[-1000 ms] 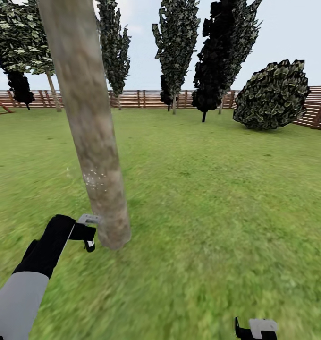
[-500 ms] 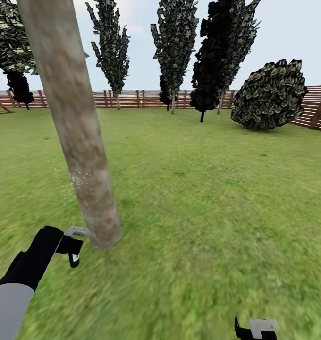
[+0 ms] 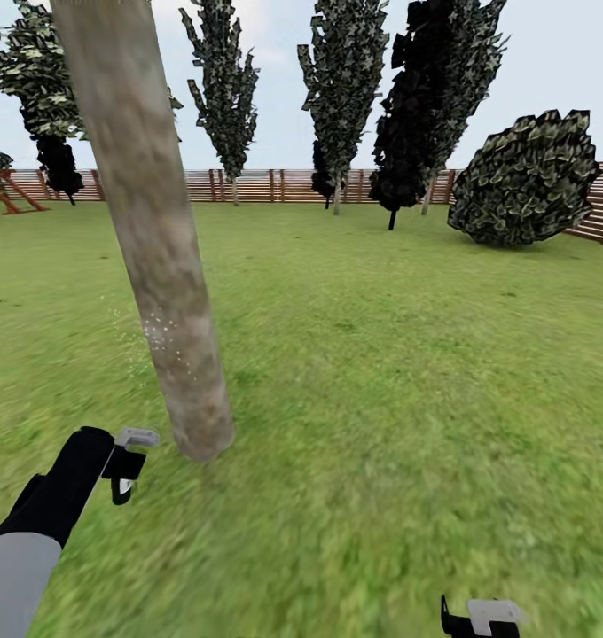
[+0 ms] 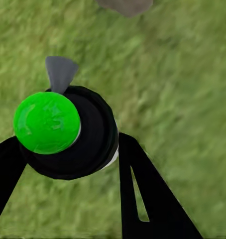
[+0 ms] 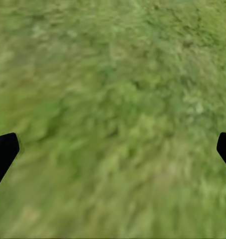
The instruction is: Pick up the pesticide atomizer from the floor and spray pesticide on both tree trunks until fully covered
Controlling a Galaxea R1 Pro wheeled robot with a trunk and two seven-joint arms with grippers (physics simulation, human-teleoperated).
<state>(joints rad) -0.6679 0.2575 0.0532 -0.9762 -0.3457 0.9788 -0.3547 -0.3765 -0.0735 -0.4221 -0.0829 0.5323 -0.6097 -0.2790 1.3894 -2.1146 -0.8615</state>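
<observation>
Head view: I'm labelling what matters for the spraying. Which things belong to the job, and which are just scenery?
Job: near tree trunk; white pesticide specks on it; atomizer in the left claw.
Scenery: dark narrow trees; round bush; wooden fence.

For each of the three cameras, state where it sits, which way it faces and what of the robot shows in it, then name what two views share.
Head view: high on the robot, looking forward and down over the lawn at the tree trunk flecked with pesticide; left gripper visible.
Left wrist view: on the left arm, facing down at grass; its fingers hold the atomizer.
Right wrist view: on the right arm, facing grass; spread fingertips at both edges.
Shared: the trunk's base also appears in the left wrist view.
</observation>
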